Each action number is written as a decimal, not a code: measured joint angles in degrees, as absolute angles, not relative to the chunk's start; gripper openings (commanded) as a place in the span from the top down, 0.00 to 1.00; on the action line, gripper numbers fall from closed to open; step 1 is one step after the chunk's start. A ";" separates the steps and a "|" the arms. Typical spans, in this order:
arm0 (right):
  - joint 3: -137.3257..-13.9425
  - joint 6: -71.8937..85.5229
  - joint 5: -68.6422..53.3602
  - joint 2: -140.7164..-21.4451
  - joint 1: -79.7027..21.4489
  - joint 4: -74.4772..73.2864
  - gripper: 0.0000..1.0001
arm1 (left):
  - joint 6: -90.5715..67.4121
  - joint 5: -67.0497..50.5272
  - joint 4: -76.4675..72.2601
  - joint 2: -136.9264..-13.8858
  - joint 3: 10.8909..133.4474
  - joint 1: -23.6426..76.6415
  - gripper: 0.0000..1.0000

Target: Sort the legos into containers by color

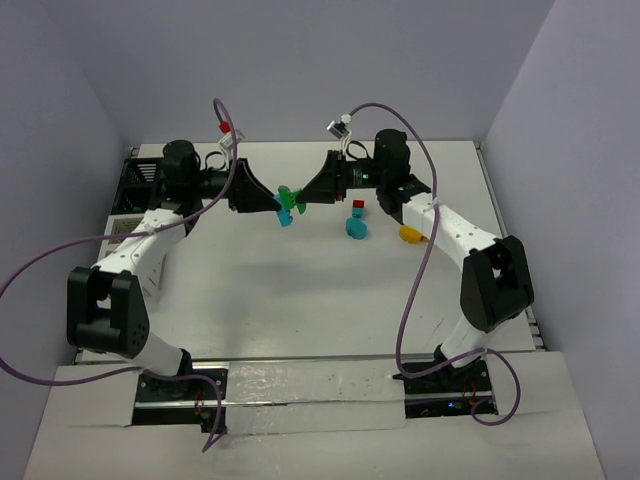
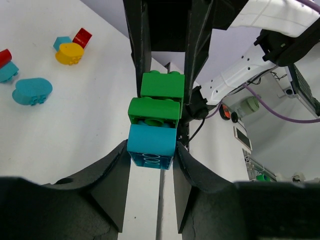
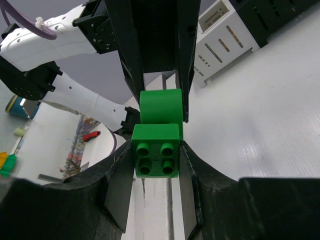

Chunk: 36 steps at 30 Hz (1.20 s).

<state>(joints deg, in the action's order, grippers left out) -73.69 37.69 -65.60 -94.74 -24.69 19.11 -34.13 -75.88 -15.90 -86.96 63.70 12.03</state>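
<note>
Left of the loose cyan rounded piece (image 1: 356, 227), I'm seeing both arms meeting tip to tip. The left gripper (image 1: 277, 207) is clamping the cyan brick (image 2: 151, 145), and the right gripper (image 1: 303, 196) is pinching the green brick (image 3: 156, 154) joined to it, both with jaws narrow.

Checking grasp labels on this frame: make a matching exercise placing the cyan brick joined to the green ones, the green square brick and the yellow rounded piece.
Things:
1. cyan brick
2. green square brick
3. yellow rounded piece

Places:
a. lying on the table
b. clamped in the left pincer
c. clamped in the right pincer

Pairs: 1-b, 2-c, 3-a
</note>
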 measured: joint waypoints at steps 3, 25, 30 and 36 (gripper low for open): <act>-73.69 37.68 -65.61 -94.71 -24.61 19.77 1.00 | -37.73 -76.51 -19.62 -86.87 63.60 11.99 1.00; -73.54 44.67 -65.64 -94.61 -24.83 28.22 1.00 | -48.95 -78.99 -32.53 -86.80 62.48 12.27 1.00; -73.49 46.60 -65.73 -94.61 -24.89 29.71 1.00 | -49.14 -79.23 -33.48 -86.77 62.48 12.26 1.00; -73.45 47.48 -66.20 -94.54 -25.28 30.58 1.00 | -49.87 -78.94 -34.13 -86.80 62.48 11.57 1.00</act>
<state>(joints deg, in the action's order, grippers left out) -73.45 47.48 -66.20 -94.54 -25.28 30.58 -49.87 -78.94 -34.13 -86.80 62.48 11.57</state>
